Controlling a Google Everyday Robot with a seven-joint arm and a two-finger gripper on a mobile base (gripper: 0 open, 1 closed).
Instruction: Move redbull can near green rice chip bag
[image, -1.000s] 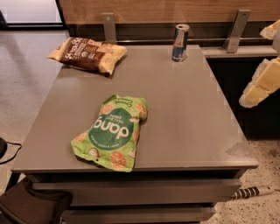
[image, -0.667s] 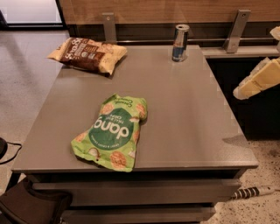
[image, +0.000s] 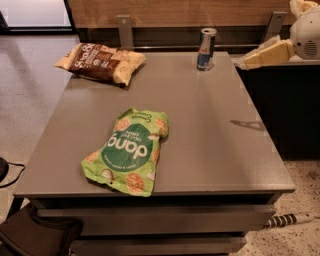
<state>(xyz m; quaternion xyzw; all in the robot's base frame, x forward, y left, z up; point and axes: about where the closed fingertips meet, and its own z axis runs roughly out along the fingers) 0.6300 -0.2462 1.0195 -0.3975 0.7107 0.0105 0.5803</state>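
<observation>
A: The green rice chip bag is laid flat at the near left of the table.

B: The redbull can is stood upright at the far edge, well apart from it. The gripper is held right of the can and aimed at it, likely for a side grasp. It is open.

Pincer hovers at upper right, pointing left.

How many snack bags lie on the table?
2: the green rice chip bag near the front edge, the brown snack bag at the far left. The tool hovers at the right.
</observation>
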